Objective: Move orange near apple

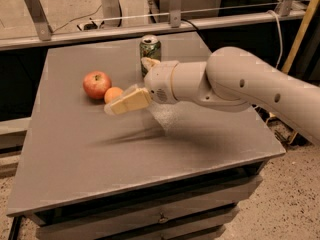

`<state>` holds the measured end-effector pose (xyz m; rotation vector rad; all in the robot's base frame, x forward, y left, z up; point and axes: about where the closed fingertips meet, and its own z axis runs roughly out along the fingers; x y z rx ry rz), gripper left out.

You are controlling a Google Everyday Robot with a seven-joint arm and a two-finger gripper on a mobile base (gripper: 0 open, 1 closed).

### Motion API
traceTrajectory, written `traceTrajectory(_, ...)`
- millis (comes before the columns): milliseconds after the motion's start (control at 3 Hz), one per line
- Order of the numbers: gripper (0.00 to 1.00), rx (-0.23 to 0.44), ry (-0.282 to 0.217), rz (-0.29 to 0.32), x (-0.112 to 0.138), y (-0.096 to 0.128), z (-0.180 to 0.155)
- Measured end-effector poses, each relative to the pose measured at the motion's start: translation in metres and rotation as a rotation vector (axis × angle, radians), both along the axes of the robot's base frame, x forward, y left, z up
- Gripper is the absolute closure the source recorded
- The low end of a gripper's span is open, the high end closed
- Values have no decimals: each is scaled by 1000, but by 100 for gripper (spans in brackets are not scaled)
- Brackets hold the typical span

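The orange (113, 94) rests on the grey table (75, 154), touching or almost touching the right side of the red apple (97, 84). My gripper (129, 84) hovers just right of the orange, raised above the table, and casts a shadow below. It is open and empty. One cream finger (126, 102) points left in front of the orange and hides its lower right edge. The other finger (148, 62) sits up by the can.
A green soda can (150, 48) stands at the back of the table, partly behind my gripper's upper finger. My thick white arm (240, 84) crosses the right half of the table. A metal rail (150, 26) runs behind the table's far edge.
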<state>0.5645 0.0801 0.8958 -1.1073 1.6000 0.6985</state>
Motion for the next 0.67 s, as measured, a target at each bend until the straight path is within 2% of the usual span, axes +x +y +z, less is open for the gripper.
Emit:
traceTrajectory(333, 0, -36, -19, -34, -11, -46, 41)
traceTrajectory(667, 0, -53, -8, -27, -19, -58, 49)
